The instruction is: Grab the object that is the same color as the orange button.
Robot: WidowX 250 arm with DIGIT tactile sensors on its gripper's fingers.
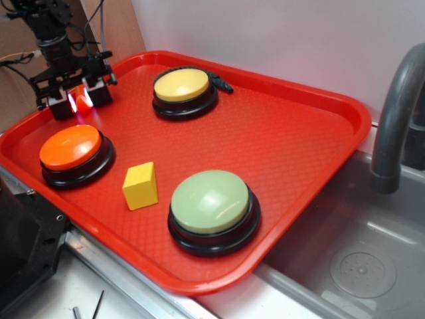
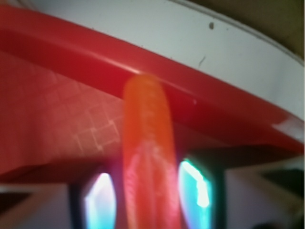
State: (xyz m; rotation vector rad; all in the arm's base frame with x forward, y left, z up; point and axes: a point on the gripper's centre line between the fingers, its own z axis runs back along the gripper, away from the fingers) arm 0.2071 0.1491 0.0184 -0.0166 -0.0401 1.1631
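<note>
The small orange piece (image 1: 80,98) sits between my gripper's (image 1: 81,101) two fingers at the far left corner of the red tray (image 1: 299,133). In the wrist view it is a blurred, elongated orange shape (image 2: 147,143) that fills the space between the two glowing pads, pointing toward the tray rim. The gripper (image 2: 148,195) is closing on it. I cannot tell whether the piece rests on the tray or is lifted. The orange button (image 1: 70,147), with a domed top on a black base, stands on the tray just in front of the gripper.
A yellow-topped button (image 1: 180,84) stands at the back of the tray and a pale-green-topped button (image 1: 210,201) at the front. A yellow cube (image 1: 141,185) lies between the orange and green buttons. A grey faucet (image 1: 398,113) and sink (image 1: 358,266) are to the right.
</note>
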